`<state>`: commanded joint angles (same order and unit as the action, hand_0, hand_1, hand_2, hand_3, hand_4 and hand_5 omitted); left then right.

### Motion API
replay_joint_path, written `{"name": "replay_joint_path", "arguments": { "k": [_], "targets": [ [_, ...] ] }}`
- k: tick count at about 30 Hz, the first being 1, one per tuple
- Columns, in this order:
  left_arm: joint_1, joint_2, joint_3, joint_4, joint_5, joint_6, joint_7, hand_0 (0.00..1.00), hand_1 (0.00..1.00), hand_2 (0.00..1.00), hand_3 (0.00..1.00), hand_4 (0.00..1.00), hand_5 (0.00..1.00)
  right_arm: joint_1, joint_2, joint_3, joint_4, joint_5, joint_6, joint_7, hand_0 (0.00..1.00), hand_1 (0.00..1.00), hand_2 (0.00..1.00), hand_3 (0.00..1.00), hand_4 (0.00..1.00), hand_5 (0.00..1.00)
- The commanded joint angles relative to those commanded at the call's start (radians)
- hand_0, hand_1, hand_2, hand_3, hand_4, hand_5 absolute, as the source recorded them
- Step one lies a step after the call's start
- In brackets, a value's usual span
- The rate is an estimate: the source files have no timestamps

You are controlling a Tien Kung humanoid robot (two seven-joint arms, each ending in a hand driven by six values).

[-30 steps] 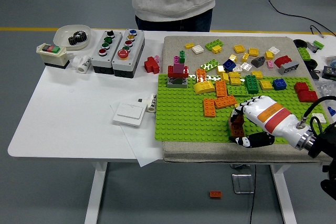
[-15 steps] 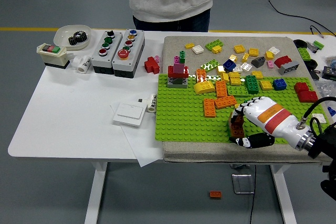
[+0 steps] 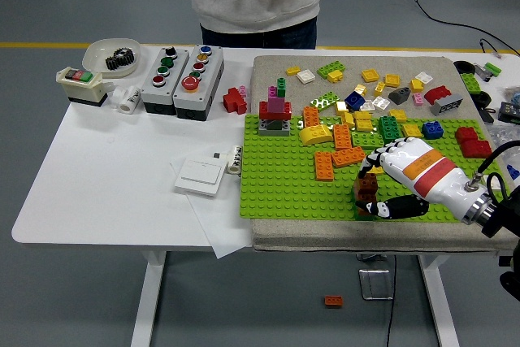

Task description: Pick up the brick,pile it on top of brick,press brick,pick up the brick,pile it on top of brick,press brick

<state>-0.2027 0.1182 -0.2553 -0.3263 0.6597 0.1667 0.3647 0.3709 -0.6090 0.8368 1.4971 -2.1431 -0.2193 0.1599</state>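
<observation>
Right hand (image 3: 404,178) fingers curled around brown brick (image 3: 366,184), seemingly pinching its sides. Small, rigid, light plastic; hold the smooth side walls.

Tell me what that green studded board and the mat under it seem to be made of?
The green baseplate looks like hard moulded plastic: even rows of studs, uniform bright colour. The beige mat beneath looks like felt or woven cloth, matte with soft edges, though the view leaves that open.
</observation>
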Motion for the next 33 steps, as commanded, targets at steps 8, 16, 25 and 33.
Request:
{"name": "replay_joint_path", "arguments": {
  "k": [8, 16, 25, 33],
  "targets": [
    [-0.002, 0.0, 0.001, 0.001, -0.002, -0.001, -0.001, 0.856, 0.813, 0.814, 0.619, 0.711, 0.678, 0.061, 0.005, 0.034, -0.062, -0.006, 0.011, -0.047, 0.651, 0.576, 0.614, 0.565, 0.834, 0.555],
    [-0.002, 0.0, 0.002, 0.001, -0.005, -0.002, -0.001, 0.857, 0.813, 0.814, 0.619, 0.712, 0.678, 0.159, 0.027, -0.001, -0.197, -0.029, 0.042, -0.075, 0.673, 0.593, 0.646, 0.585, 0.838, 0.548],
    [-0.002, 0.0, 0.004, 0.001, -0.011, 0.0, -0.003, 0.86, 0.813, 0.814, 0.619, 0.712, 0.678, 0.223, 0.068, -0.064, -0.351, -0.073, 0.048, -0.067, 0.672, 0.591, 0.646, 0.588, 0.842, 0.54],
    [-0.003, -0.001, 0.003, 0.001, -0.012, -0.002, -0.004, 0.862, 0.814, 0.814, 0.618, 0.711, 0.676, 0.245, 0.104, -0.097, -0.438, -0.067, 0.047, -0.07, 0.594, 0.558, 0.609, 0.595, 0.846, 0.525]
  ]
}}
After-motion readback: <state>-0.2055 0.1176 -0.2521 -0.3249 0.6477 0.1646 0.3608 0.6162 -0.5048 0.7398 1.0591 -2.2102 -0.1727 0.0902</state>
